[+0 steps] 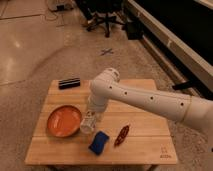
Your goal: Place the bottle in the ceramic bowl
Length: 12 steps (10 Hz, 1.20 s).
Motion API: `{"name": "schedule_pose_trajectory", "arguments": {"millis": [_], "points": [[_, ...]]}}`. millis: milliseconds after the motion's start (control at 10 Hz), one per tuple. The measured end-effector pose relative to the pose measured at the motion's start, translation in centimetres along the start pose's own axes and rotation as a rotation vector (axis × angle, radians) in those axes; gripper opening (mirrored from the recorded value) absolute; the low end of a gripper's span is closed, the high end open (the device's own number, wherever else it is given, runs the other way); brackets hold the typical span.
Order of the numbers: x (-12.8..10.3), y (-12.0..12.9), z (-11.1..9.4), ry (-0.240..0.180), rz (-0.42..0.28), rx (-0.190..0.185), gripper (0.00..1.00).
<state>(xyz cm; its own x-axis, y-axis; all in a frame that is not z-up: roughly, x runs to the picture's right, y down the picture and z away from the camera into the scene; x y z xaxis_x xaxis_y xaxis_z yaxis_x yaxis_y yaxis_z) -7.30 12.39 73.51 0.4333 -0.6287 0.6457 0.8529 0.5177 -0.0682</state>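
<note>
An orange ceramic bowl [63, 120] sits on the left part of the wooden table [145, 145]. My white arm reaches in from the right. My gripper [91, 116] hangs just right of the bowl's rim and holds a clear bottle [88, 124] that points downward toward the table, its lower end next to the bowl's right edge. The bottle is beside the bowl, not inside it.
A blue cloth-like object [99, 142] lies in front of the bottle. A small red-brown object [121, 135] lies to its right. A black rectangular object [69, 82] lies at the table's back left. An office chair [103, 21] stands on the floor behind.
</note>
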Motion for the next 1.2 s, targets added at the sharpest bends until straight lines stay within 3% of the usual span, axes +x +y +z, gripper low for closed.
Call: {"name": "schedule_pose_trajectory", "arguments": {"millis": [600,1200], "points": [[0.4,-6.3,2.1,0.009,-0.035,0.077,0.0],[-3.1,-13.1,4.0,-0.041,-0.142,0.15,0.0]]}}
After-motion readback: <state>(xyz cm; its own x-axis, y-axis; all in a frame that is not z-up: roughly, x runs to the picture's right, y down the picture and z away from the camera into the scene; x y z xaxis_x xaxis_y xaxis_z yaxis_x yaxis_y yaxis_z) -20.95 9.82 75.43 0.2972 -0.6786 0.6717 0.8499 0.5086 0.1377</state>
